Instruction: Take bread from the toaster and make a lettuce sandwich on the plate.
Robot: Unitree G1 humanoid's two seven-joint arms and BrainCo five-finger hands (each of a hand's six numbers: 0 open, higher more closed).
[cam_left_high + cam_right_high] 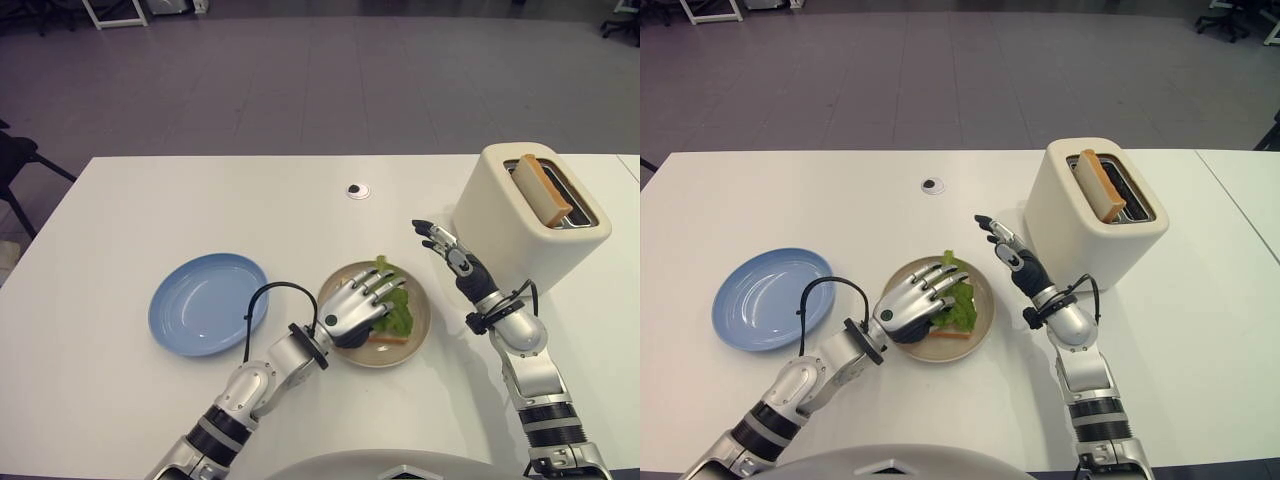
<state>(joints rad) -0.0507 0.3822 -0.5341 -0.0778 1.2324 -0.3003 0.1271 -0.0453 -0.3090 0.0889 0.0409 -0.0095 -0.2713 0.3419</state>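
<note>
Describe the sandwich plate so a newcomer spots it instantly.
On the white table, look left of the cream toaster. The tan plate sits there under the left hand; unlike the empty blue plate beside it, it holds bread and lettuce.

Left hand [358, 306]: palm down, fingers spread, nearly flat. Right hand [452, 256]: raised, fingers extended, uncurled, pointing forward-left.

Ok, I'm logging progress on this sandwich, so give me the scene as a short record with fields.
toaster: upright, right of the plates, one bread slice standing in a slot
tan plate: bottom slice with lettuce on top
left hand: over the lettuce, fingers spread
right hand: open, raised beside the toaster, holding nothing
blue plate: left of the tan plate
</note>
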